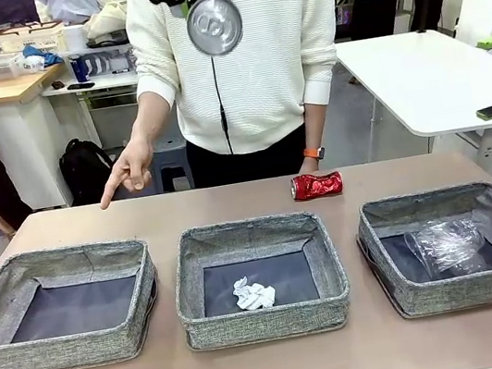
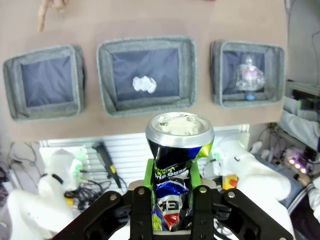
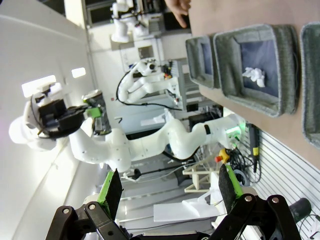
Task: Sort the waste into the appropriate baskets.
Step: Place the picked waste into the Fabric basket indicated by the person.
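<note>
High above the middle of the table, in front of the person's chest, the left gripper (image 2: 172, 180) is clamped on a dark printed can (image 2: 179, 145), its green pads pressing the can's dented lower half while the silver end points out beyond the fingers. The can is aluminium with black, green and blue print, creased and squeezed in at the waist but round at the rim. It hangs well clear of all three grey woven baskets below. The step in hand looks like carrying this can to its bin. The person's hand (image 1: 129, 175) points a finger down at the far edge of the table (image 1: 275, 367), just behind the left basket (image 1: 66, 349), which holds nothing. That seems the likely target, since the middle basket (image 1: 265, 317) holds a crumpled white paper wad (image 1: 252, 294) and the right basket (image 1: 468, 288) holds crumpled clear plastic, including what looks like a pink-labelled bottle (image 2: 250, 75). The next move would call for swinging the arm to its own left, lowering over the dark bottom of that basket and releasing inside the soft walls. A crushed red can (image 1: 317, 185) lies on its side on the table near the far edge, outside any basket, waiting to be sorted. The right gripper (image 3: 170, 192) hangs off to the right side with its jaws spread wide and nothing between them.
</note>
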Action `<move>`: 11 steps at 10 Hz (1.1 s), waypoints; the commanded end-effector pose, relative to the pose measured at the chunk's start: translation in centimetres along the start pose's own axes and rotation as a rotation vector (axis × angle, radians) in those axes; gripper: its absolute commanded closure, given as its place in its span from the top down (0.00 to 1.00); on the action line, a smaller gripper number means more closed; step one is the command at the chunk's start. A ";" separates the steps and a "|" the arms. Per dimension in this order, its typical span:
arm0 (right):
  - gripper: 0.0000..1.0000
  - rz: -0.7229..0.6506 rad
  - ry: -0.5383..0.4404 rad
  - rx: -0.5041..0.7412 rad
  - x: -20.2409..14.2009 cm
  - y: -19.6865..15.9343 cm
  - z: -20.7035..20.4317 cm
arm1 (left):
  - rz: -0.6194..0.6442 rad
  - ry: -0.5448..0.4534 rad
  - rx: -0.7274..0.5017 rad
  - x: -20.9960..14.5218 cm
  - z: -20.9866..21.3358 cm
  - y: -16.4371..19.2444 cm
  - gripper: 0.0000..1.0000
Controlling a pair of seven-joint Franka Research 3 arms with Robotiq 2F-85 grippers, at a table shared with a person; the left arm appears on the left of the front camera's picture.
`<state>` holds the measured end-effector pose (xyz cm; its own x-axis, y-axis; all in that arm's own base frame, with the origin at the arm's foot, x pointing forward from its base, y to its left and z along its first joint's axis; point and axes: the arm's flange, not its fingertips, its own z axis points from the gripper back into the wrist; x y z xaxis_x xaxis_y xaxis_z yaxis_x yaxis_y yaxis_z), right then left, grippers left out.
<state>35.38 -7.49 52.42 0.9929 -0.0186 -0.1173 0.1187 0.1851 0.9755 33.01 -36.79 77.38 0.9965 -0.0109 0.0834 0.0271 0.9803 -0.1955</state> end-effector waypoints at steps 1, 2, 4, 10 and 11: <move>1.00 0.012 -0.021 0.014 0.1 0.2 -0.1 | -0.132 -0.116 -0.012 0.5 -4.6 6.8 0.30; 1.00 0.012 -0.021 0.014 0.1 0.2 -0.1 | -0.092 -0.100 0.001 1.0 -7.0 10.0 0.30; 1.00 0.012 -0.021 0.014 0.1 0.2 -0.1 | -0.003 -0.056 0.061 1.6 -12.8 17.4 0.30; 1.00 0.012 -0.021 0.014 0.1 0.2 -0.1 | 0.368 -0.010 0.148 1.6 -22.4 31.0 0.30; 1.00 0.012 -0.021 0.014 0.1 0.2 -0.1 | 0.408 -0.015 0.160 1.9 -23.2 31.3 0.30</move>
<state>35.39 -7.48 52.40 0.9929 -0.0190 -0.1174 0.1189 0.1846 0.9756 37.34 -10.02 48.94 0.9405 0.3386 0.0273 -0.3369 0.9400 -0.0540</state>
